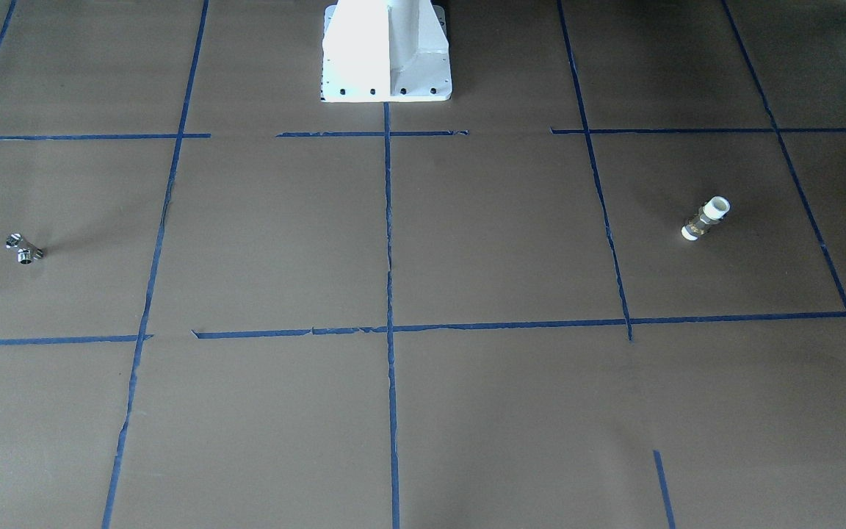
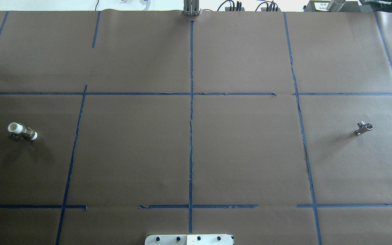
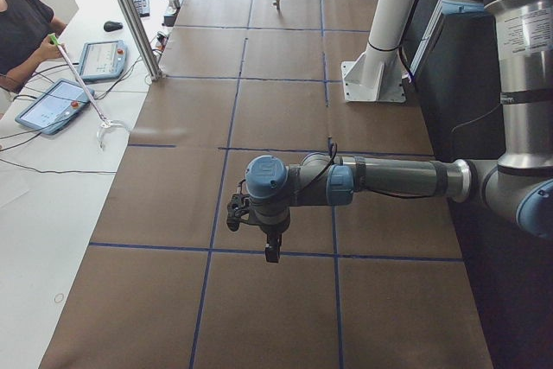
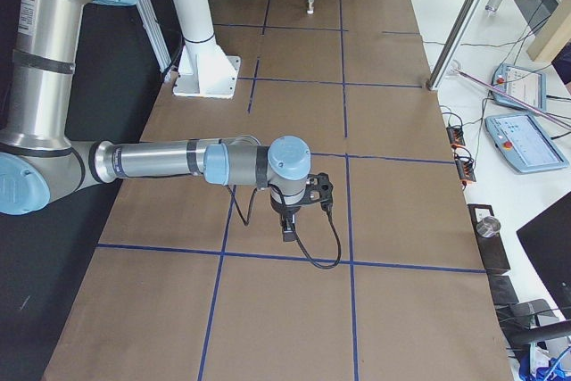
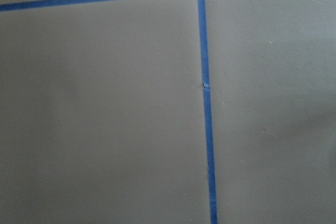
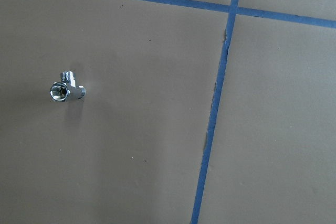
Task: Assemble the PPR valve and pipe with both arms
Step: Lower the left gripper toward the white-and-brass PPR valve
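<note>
A pipe piece with white plastic ends and a brass middle (image 1: 706, 219) lies on the brown paper on my left side; it also shows in the overhead view (image 2: 21, 131) and far off in the exterior right view (image 4: 310, 2). A small chrome valve fitting (image 1: 24, 250) lies on my right side, also in the overhead view (image 2: 363, 128) and the right wrist view (image 6: 67, 88). My left gripper (image 3: 272, 252) and my right gripper (image 4: 288, 229) hang above the table, pointing down. I cannot tell whether they are open or shut. The left wrist view shows only paper and tape.
The white robot pedestal (image 1: 386, 51) stands at the table's middle edge. Blue tape lines (image 2: 191, 136) divide the brown paper into squares. An aluminium post (image 3: 130, 15) and tablets (image 3: 52, 103) stand on the white bench, where an operator (image 3: 22, 28) sits.
</note>
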Available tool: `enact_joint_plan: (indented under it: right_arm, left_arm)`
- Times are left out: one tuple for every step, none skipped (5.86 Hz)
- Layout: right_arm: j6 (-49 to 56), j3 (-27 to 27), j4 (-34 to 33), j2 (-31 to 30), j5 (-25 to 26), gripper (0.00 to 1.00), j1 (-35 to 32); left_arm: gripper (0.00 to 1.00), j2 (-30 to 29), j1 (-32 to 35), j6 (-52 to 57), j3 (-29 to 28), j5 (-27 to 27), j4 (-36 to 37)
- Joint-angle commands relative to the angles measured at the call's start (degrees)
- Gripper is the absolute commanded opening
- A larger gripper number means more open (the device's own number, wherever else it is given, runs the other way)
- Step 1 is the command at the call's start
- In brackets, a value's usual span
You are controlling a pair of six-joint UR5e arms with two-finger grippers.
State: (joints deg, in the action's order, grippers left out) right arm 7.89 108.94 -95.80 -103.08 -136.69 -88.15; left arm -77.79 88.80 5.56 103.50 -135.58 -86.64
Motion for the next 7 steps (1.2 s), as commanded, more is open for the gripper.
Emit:
enact_joint_plan:
  right_arm:
    - [0.0, 0.0, 0.0, 0.0, 1.8, 1.0, 0.0]
    - [0.0, 0.0, -0.1, 0.0, 1.3, 1.0, 0.0]
    - [0.0, 0.0, -0.1, -0.1, 0.9, 1.0, 0.0]
    - [0.1, 0.0, -0.1, -0.1, 0.8, 1.0, 0.0]
    - [0.1, 0.0, -0.1, 0.0, 0.6, 1.0, 0.1]
    - [0.3, 0.0, 0.0, -0.1, -0.1, 1.0, 0.0]
    - [0.0, -0.1, -0.1, -0.1, -0.3, 1.0, 0.1]
  left_arm:
    - [1.0, 0.1, -0.9, -0.2, 0.0, -0.7, -4.3]
    - [1.0, 0.1, -3.5, -0.3, 0.0, -2.7, -6.1]
    - [1.0, -0.1, -6.6, -4.9, 0.6, -6.3, -9.6]
    - [1.0, -0.4, -12.4, -14.2, 0.4, -5.9, -17.6]
    - [1.0, -0.5, -16.7, -19.5, 0.9, -5.4, -22.6]
    - [1.0, -2.0, -21.4, -26.0, 2.3, -0.7, -25.1]
    - [0.99, -2.3, -26.6, -31.3, 3.0, 2.0, -25.7]
